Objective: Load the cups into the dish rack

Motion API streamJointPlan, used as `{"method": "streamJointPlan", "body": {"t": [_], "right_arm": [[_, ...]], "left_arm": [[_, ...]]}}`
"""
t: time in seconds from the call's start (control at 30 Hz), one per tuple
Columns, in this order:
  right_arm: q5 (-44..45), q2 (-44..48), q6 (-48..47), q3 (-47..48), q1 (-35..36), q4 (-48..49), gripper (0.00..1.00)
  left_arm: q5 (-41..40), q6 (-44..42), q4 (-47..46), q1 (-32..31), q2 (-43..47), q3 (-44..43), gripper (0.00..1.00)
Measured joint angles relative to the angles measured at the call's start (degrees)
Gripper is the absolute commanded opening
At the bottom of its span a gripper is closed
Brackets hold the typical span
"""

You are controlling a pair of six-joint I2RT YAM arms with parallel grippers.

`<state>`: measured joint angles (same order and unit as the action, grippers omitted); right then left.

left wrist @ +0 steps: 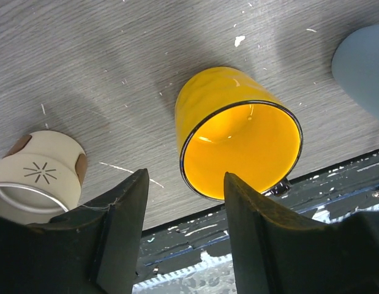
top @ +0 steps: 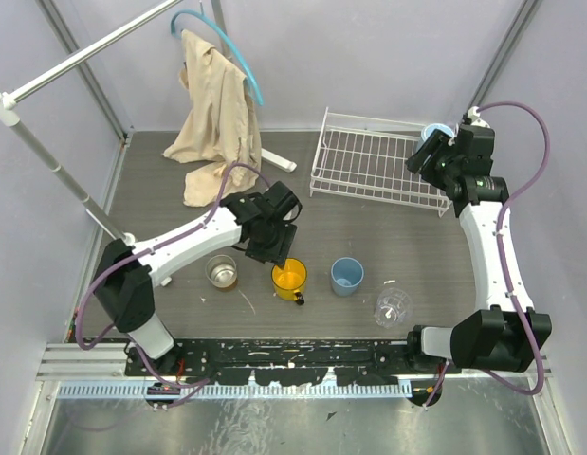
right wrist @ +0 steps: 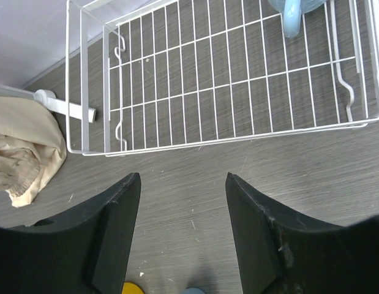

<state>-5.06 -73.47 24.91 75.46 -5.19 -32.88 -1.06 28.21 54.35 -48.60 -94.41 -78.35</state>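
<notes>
The yellow-orange mug (top: 289,278) stands at the table's front, filling the left wrist view (left wrist: 238,135). My left gripper (top: 272,248) hovers open just behind and above it, its fingertips (left wrist: 184,184) empty. The metal cup (top: 221,272) stands left of the mug and also shows in the left wrist view (left wrist: 39,174). The light blue tumbler (top: 347,276) and the clear glass cup (top: 393,307) stand to the right. The white wire dish rack (top: 369,161) holds the light blue handled mug (right wrist: 296,12) in its far right corner. My right gripper (right wrist: 183,180) is open and empty above the rack's near right edge.
A beige cloth (top: 212,114) hangs from a blue hanger at the back and drapes onto the table. A white pole clothes stand (top: 46,152) crosses the left side, and its foot (right wrist: 67,107) lies beside the rack's left end.
</notes>
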Motion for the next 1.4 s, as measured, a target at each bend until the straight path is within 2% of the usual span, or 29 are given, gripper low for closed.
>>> {"method": "streamJointPlan", "body": {"t": [0.17,0.43,0.73,0.83,1.0,1.1,1.4], "right_arm": [[-1.4,0.1,0.9,-0.1,0.1,-0.2,0.63],[-2.6,0.2,1.5,-0.2,0.4,-0.2,0.63],[-3.3,0.2,1.9,-0.2,1.1,-0.2,0.63],[-3.4,0.2,1.9,-0.2,1.5,-0.2,0.63],[-3.5,0.2,1.9,-0.1,2.0,-0.2,0.63],[-3.5,0.2,1.9,0.0,2.2,-0.2,0.63],[-4.6,0.0,1.9,0.3,2.5,-0.2,0.63]], "left_arm": [[0.0,-0.1,-0.2,0.0,-1.4,0.0,0.58],[0.1,-0.2,-1.7,0.0,-5.4,0.0,0.47],[0.1,-0.6,-3.8,0.0,-8.1,0.0,0.41],[0.3,-0.5,-4.6,0.0,-8.4,0.2,0.35],[0.5,-0.7,-5.3,-0.1,-8.4,0.7,0.19],[0.4,-0.5,-5.5,-0.1,-8.6,0.9,0.01],[0.8,-1.1,-6.6,0.0,-8.4,1.2,0.00]]}}
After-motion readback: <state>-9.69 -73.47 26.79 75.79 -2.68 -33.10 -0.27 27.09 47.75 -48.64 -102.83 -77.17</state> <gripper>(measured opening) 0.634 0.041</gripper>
